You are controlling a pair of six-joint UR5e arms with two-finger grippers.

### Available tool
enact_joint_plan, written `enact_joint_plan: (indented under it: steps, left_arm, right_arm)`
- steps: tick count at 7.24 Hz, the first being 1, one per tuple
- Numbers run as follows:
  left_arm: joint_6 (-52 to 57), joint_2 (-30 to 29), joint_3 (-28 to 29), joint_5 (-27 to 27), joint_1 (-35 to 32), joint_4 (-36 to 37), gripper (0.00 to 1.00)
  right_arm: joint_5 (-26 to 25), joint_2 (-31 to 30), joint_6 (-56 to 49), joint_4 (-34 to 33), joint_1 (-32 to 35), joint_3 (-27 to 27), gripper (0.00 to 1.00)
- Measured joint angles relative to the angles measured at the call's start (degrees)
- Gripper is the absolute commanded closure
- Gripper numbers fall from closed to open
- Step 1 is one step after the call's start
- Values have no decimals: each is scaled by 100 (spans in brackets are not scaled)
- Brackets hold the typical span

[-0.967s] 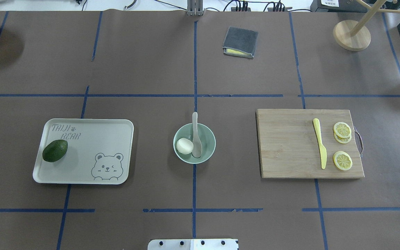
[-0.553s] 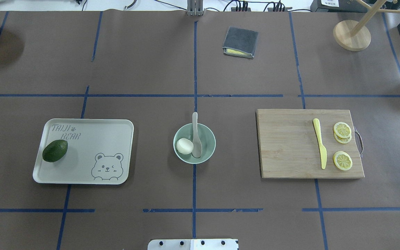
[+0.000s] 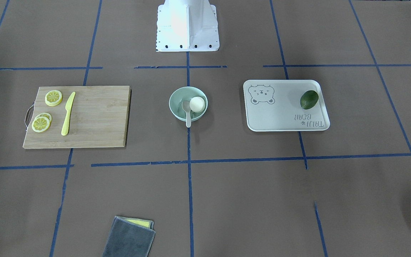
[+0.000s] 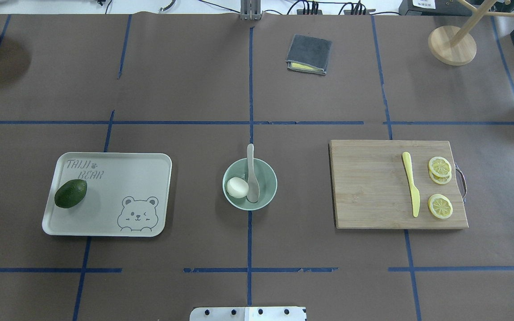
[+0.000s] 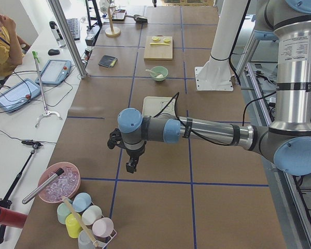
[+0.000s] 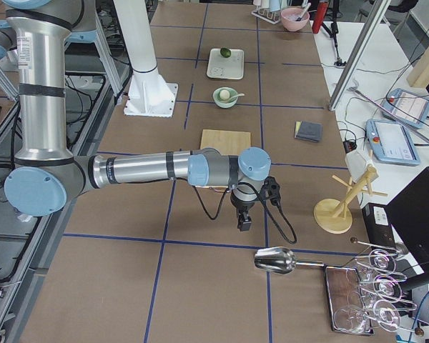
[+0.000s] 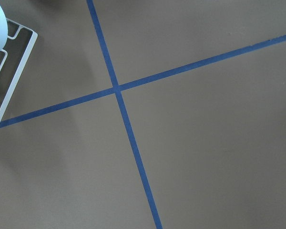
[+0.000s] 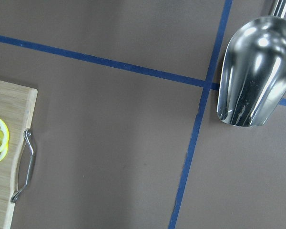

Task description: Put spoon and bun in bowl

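Left claw (image 5: 130, 167) is hanging high over bare brown desk (image 4: 185, 80) out toward the robot's left end. The right claw (image 6: 242, 223) is hanging over the opposite end, near a shiny metal scoop (image 8: 252, 71). Only the side views are showing them, so I cannot tell whether either one is released or clenched. Both are sitting well apart from the task's things.

At the middle of the desk, the mint-green bowl (image 4: 267, 180) is holding both items. The bun (image 4: 236, 187) is lying against the bowl's wall on the robot's left side. The spoon (image 4: 251, 176) is resting its scoop on the bowl's floor just beside the bun, with its handle leaning out over the far rim. Judging by this, the task is looking finished.

If either needed lifting, the bun is probably light and soft, calling for a gentle pinch across its round sides. The spoon is likely stiff, glossy and slippery, best taken across the handle where it is sticking out past the rim.

A tray (image 4: 123, 178) with an avocado (image 4: 70, 193) is sitting to the left. A cutting board (image 4: 368, 187) carrying a yellow knife (image 4: 411, 183) and lemon slices (image 4: 440, 206) is sitting to the right.
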Motion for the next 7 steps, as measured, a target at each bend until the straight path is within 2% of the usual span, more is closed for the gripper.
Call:
enact_joint_plan:
  steps: [3, 7]
  left_arm:
    - [-2, -9, -47, 33, -4, 1, 0]
    - [-23, -201, 33, -3, 19, -45, 0]
  right_arm:
    - [298, 31, -6, -11, 33, 26, 0]
    - [352, 121, -4, -5, 50, 57, 0]
